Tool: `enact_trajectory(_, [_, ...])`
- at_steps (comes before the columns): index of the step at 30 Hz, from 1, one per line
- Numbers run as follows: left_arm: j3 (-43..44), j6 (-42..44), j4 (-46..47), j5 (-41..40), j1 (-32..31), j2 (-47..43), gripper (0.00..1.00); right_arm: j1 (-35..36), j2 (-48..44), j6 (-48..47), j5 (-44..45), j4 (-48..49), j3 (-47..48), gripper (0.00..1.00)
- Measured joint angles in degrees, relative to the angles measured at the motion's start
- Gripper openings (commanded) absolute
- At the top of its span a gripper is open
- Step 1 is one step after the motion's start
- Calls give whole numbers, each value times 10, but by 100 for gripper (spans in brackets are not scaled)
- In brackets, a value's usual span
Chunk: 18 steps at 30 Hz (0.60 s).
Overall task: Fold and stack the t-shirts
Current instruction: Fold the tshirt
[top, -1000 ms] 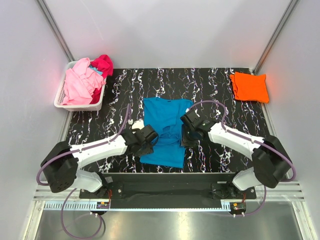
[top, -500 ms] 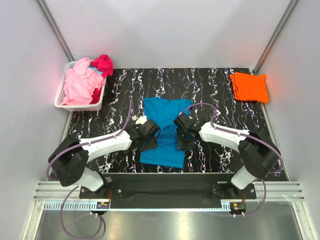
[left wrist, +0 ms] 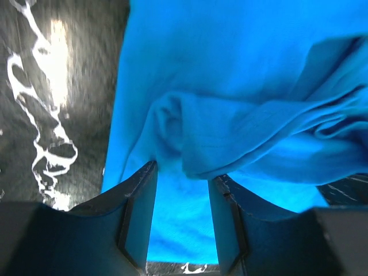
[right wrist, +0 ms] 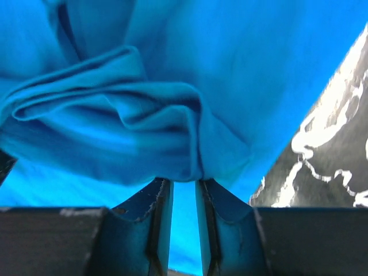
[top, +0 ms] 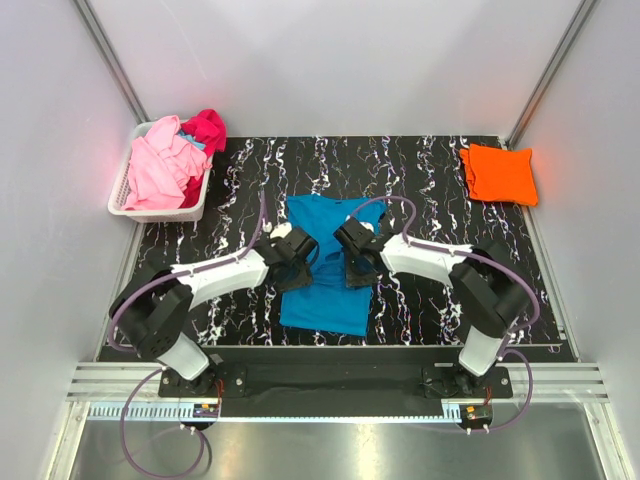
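Note:
A turquoise t-shirt (top: 326,303) lies in the middle of the black marbled table (top: 440,300), collar end away from me. My left gripper (top: 299,272) is over its left side and my right gripper (top: 357,268) over its right side, close together. In the left wrist view the fingertips (left wrist: 148,172) stand apart at a raised fold of the turquoise t-shirt (left wrist: 230,75). The right wrist view shows narrow jaws nipping a bunched ridge of the shirt (right wrist: 115,132). An orange t-shirt (top: 498,173) lies folded at the far right corner.
A white slatted basket (top: 120,203) stands at the far left, with a light pink t-shirt (top: 155,170) and a magenta one (top: 208,128) piled in it. Grey walls close in the left, back and right of the table. Both arms reach in from the near edge.
Both grippers have moved away from me and inward toward the shirt's centre line. The shirt's lower part looks as wide and flat as before.

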Motion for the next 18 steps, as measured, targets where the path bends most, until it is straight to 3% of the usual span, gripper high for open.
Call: enact_trajectory(18, [78, 45, 29, -5, 59, 61, 44, -30, 39, -40, 94, 3, 92, 24])
